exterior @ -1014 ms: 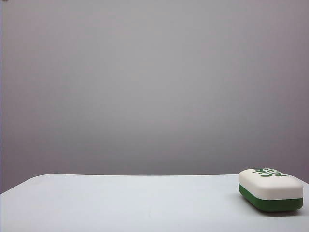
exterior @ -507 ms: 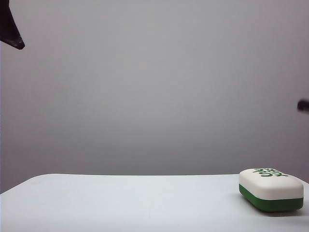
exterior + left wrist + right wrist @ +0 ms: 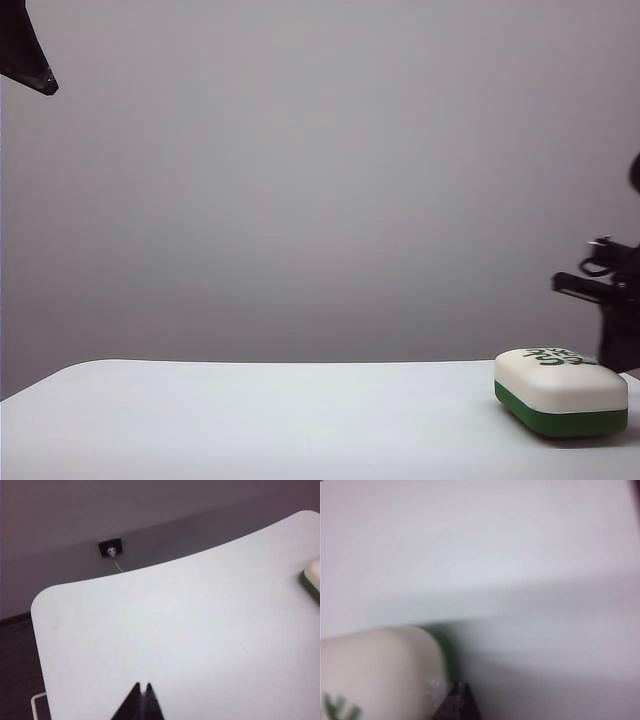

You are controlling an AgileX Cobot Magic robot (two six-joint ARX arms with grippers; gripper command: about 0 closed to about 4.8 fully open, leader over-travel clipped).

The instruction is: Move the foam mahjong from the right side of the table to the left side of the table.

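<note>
The foam mahjong point(image 3: 561, 392), cream-white over a dark green base with a green character on top, lies flat at the right end of the table point(image 3: 250, 420). A sliver of the mahjong point(image 3: 312, 577) shows at the edge of the left wrist view. My right arm point(image 3: 612, 310) hangs just behind it at the right border. In the right wrist view my right gripper point(image 3: 460, 686) is shut, its tip right beside the mahjong's point(image 3: 380, 670) rounded end, holding nothing. My left gripper point(image 3: 142, 685) is shut and empty, high above the table's left part point(image 3: 32, 72).
A wall socket point(image 3: 110, 547) with a thin white cable sits on the wall behind the table's far rounded edge. Dark floor point(image 3: 15, 655) lies beyond the table's left corner. A plain grey wall point(image 3: 320, 180) backs the scene.
My right arm has come in from the right edge and dropped down behind the mahjong. The left gripper's tip, which entered at the top-left corner, has come further into view. The mahjong has not moved.
</note>
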